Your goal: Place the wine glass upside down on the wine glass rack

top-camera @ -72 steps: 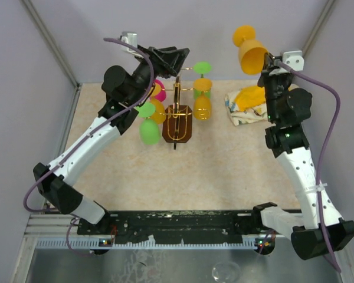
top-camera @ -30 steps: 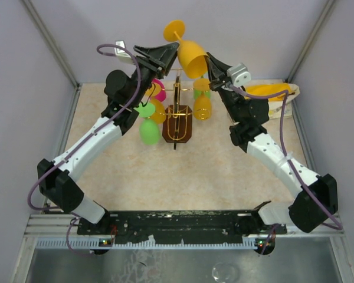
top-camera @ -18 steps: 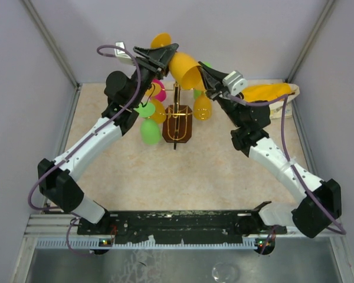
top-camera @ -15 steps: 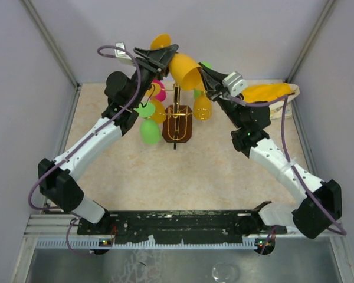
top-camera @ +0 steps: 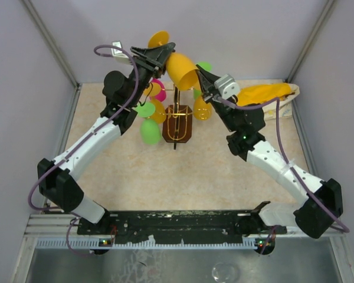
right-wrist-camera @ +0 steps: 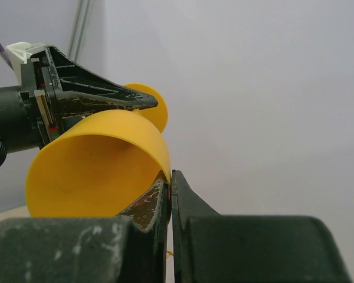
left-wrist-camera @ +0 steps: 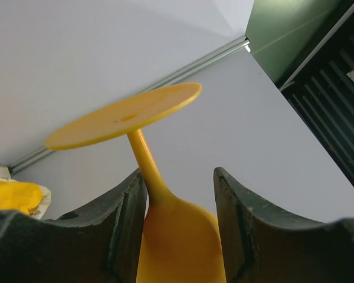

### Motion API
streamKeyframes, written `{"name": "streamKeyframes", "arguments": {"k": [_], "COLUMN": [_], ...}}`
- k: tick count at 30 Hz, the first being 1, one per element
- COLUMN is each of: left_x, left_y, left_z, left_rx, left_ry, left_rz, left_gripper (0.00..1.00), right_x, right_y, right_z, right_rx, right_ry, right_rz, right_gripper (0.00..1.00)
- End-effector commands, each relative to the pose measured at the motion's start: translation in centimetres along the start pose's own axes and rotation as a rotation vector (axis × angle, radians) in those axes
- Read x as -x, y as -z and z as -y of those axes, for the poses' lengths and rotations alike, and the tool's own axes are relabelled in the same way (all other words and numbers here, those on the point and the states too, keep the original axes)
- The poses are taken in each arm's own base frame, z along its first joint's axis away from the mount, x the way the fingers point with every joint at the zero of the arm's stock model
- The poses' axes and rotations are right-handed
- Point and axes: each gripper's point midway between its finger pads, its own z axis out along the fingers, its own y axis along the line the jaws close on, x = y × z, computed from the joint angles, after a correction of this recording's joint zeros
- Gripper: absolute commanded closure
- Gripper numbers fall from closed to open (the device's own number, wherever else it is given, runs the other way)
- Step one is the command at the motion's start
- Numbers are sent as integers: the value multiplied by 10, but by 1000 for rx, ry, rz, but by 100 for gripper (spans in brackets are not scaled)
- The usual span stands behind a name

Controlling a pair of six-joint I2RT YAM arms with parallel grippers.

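The yellow wine glass (top-camera: 180, 68) hangs in the air above the gold wire rack (top-camera: 177, 109), tilted with its foot up and to the left. My right gripper (top-camera: 200, 75) is shut on the glass's rim; the right wrist view shows the rim (right-wrist-camera: 94, 159) pinched at my right gripper (right-wrist-camera: 170, 177). My left gripper (top-camera: 164, 52) is open around the top of the bowl and the stem. In the left wrist view the glass (left-wrist-camera: 177, 236) sits between the fingers of my left gripper (left-wrist-camera: 180, 177), touching the left finger, with a gap to the right one.
Several coloured glasses hang on the rack: green (top-camera: 148, 131), pink (top-camera: 160, 89), orange (top-camera: 202, 109). The rack stands on a dark wooden base (top-camera: 178, 127). A yellow cloth (top-camera: 265, 92) lies at the back right. Enclosure walls stand close behind.
My right arm swung left, carrying the glass from the back right to above the rack and tilting its foot leftward. The glass's stem now sits between my left gripper's open fingers.
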Motion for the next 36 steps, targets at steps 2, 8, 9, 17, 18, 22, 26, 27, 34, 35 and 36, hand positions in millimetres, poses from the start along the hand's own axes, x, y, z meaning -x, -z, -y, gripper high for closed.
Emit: {"name": "streamKeyframes", "arguments": {"k": [2, 8, 9, 17, 18, 22, 26, 27, 34, 35, 36], "left_x": [-7, -7, -7, -6, -5, -5, -5, -5, -7, -7, -7], "left_y": [0, -1, -1, 0, 0, 0, -1, -1, -2, -3, -3], "left_z": [20, 17, 17, 14, 14, 14, 13, 14, 13, 13, 13], "left_rx": [-73, -67, -65, -52, -54, -56, -57, -62, -63, -64, -68], "left_ry": [1, -4, -4, -13, -16, -22, -24, -27, -25, -24, -24], "left_rz": [-31, -31, -30, -23, -21, -18, -20, -20, -26, -26, -27], "left_gripper": [43, 43, 43, 49, 52, 58, 68, 75, 99, 97, 92], "right_x": [9, 10, 10, 8, 8, 8, 7, 7, 7, 6, 5], "right_y": [-8, -8, -8, -6, -7, -7, -7, -7, -6, -6, -6], "right_z": [5, 7, 7, 6, 6, 7, 7, 6, 8, 7, 8], "right_rx": [-88, -132, -139, -185, -191, -224, -229, -226, -232, -233, -237], "right_ry": [85, 112, 118, 173, 181, 207, 210, 210, 204, 204, 203], "right_rz": [-7, -18, -20, -55, -57, -68, -73, -73, -76, -78, -81], "right_gripper": [100, 100, 100, 100, 100, 100, 100, 100, 100, 100, 100]}}
